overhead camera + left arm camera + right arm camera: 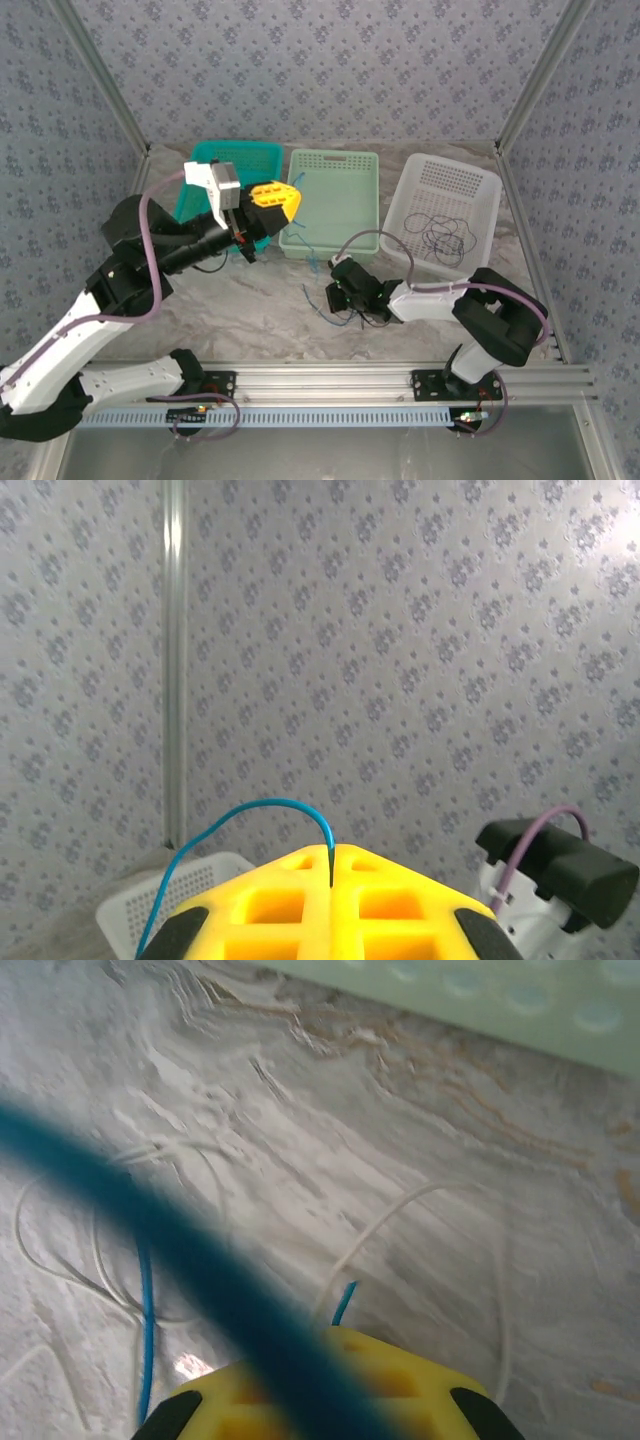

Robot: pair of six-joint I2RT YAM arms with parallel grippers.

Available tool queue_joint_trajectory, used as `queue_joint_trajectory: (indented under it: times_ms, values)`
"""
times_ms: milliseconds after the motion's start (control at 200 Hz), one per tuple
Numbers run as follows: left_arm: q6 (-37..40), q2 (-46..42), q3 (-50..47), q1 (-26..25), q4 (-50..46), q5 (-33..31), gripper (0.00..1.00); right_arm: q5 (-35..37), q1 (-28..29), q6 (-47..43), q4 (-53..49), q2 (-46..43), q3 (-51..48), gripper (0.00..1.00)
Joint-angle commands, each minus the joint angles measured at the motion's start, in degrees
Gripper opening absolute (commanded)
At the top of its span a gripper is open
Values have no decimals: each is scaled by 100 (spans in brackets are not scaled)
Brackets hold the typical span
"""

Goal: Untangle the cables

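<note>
My left gripper (295,198) is raised over the baskets, its yellow jaws shut on a thin blue cable (270,806) that arcs out of the tips (331,854) and drops away to the left. That blue cable (311,263) hangs down toward the table. My right gripper (336,296) sits low on the table at a small tangle of dark cable (366,318). Its yellow jaws (338,1336) are shut, with a short blue cable end (345,1303) poking out of the tips. A whitish cable (400,1205) loops on the table right beside it.
Three baskets line the back: teal (262,152), light green (355,160) and white (480,180). Thin dark cable loops (445,236) lie in the white one. The light green basket's wall (500,990) is close ahead of my right gripper. A blurred blue strand (150,1222) crosses its camera.
</note>
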Motion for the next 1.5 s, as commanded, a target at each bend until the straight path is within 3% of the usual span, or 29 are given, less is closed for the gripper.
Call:
queue_joint_trajectory:
  times_ms: [0, 85, 160, 210, 395, 435, 495, 600, 1004, 1494]
  values:
    - [238, 170, 339, -24, -215, -273, 0, -21, 23, 161, -149, -120, -225, 8]
    - [231, 287, 430, -26, -285, -234, 0, -19, 23, 188, -132, -352, -332, 13]
    - [233, 337, 406, -17, -292, -258, 1, 16, 39, 177, -158, -706, -406, 30]
    - [231, 346, 365, -14, -252, -274, 1, 51, 61, 138, -195, -986, -443, 35]
    - [171, 351, 329, 20, -93, -312, 1, 241, 31, -225, -613, -1627, -523, 33]
    - [148, 360, 341, 20, -82, -275, 2, 181, 30, -349, -665, -1715, -544, 40]
    - [117, 385, 352, 20, -81, -240, 1, 92, 70, -512, -667, -1933, -578, 60]
    - [103, 381, 317, 20, -46, -240, 2, 127, 102, -717, -706, -2429, -701, 69]
    - [47, 439, 269, 29, 6, -340, 2, 220, -39, -1112, -1284, -4405, -902, 73]
    - [-11, 533, 241, 29, 138, -327, 3, 25, 4, -1385, -201, -4337, -945, 74]
